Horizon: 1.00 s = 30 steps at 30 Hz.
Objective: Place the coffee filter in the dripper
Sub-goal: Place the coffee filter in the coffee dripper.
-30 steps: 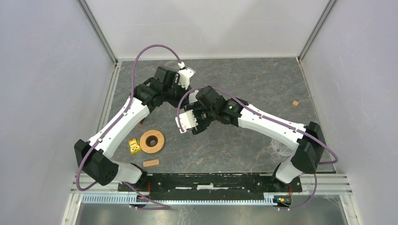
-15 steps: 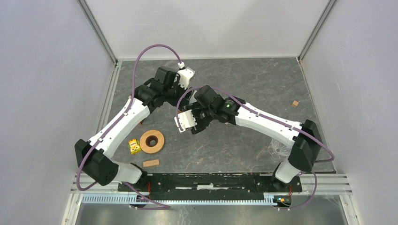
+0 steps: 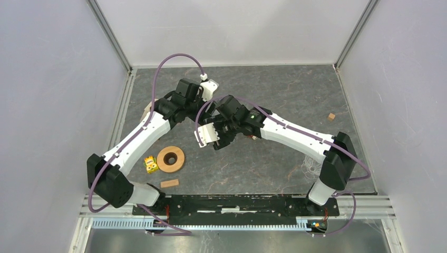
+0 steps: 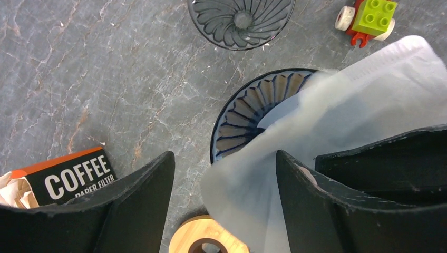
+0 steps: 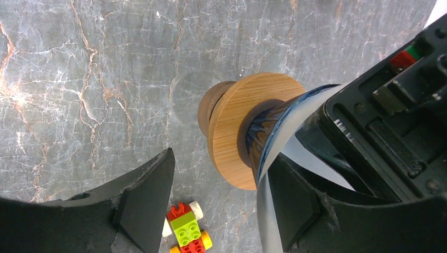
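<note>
Box: orange-and-black carton (image 4: 68,176), "COFFEE" read on it.
Left gripper (image 4: 224,158): jaws spread wide, nothing held.
Filter: white paper coffee filter (image 4: 358,100), lodged partly inside blue ribbed dripper (image 4: 248,121).
Right gripper (image 5: 221,158): jaws apart, dripper rim against one.
Surface: grey marbled tabletop (image 3: 263,168); pale walls (image 3: 232,31).

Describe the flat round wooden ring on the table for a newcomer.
On the grey marbled table, find the left arm. Just right of its lower link lies the flat round wooden ring, beside a small yellow box and a small wooden block; it alone has a dark centre hole.
</note>
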### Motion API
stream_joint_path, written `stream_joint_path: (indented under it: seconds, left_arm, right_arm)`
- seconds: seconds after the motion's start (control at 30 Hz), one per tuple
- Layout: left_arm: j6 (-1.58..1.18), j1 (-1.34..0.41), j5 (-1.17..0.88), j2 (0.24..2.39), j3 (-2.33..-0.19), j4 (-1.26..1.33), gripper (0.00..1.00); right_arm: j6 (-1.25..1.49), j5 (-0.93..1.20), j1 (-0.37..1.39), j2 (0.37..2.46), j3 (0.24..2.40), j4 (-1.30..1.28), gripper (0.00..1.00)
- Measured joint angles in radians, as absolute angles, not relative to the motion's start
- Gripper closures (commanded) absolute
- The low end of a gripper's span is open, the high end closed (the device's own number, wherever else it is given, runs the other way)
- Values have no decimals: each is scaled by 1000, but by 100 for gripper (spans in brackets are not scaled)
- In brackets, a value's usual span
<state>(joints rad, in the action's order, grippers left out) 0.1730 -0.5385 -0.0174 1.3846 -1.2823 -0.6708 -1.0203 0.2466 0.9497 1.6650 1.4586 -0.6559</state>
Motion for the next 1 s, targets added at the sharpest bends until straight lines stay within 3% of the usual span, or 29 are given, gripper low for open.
stream_joint_path:
  seconds: [0.6, 1.0]
  left_arm:
    - [173, -516, -9, 1412, -1237, -632, 25]
    - [174, -512, -9, 1413, -1237, -628, 24]
  right_arm:
    - [-1026, 248, 947, 1698, 1459, -660, 29]
    - [-1009, 244, 947, 1703, 1472, -663, 18]
